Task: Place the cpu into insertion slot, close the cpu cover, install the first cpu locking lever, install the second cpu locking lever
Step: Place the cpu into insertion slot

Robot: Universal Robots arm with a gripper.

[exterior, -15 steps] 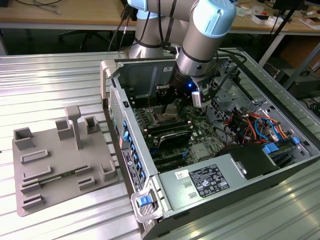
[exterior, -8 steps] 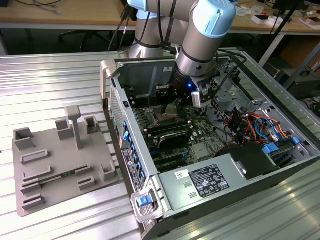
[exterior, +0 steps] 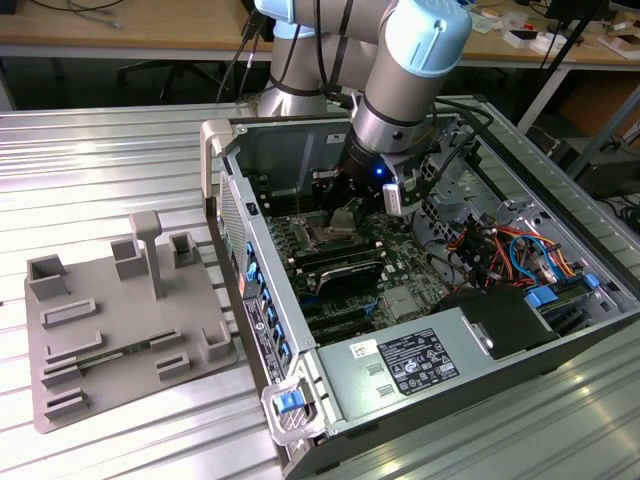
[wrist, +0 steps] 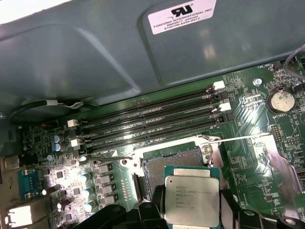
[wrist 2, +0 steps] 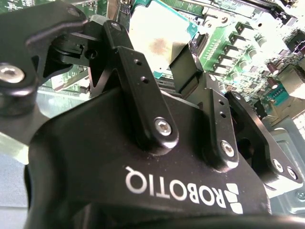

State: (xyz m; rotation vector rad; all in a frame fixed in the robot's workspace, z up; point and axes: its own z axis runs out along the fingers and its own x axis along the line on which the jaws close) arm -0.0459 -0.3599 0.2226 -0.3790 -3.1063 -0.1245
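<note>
My gripper [wrist: 190,212] is shut on the cpu [wrist: 192,200], a flat square chip with a silvery top and a green edge, held level between the two black fingers [wrist: 148,210]. The chip hovers just above the insertion slot [wrist: 172,163], a dark square recess with a silver rim in the green board, and overlaps one edge of it. The cpu cover [wrist: 280,167] stands open beside the slot. In the second wrist view the cpu [wrist 2: 155,36] sits between the fingertips [wrist 2: 125,52]. In the exterior view the gripper [exterior: 340,213] reaches down into the open computer case over the slot [exterior: 325,238].
Long black memory slots [wrist: 152,119] run beside the socket. Thin wire levers [wrist: 248,139] lie at its edges. The case wall [exterior: 240,230], a power supply [exterior: 420,360] and coloured cables [exterior: 500,245] hem the arm in. A grey fixture tray [exterior: 110,320] lies at the exterior view's left.
</note>
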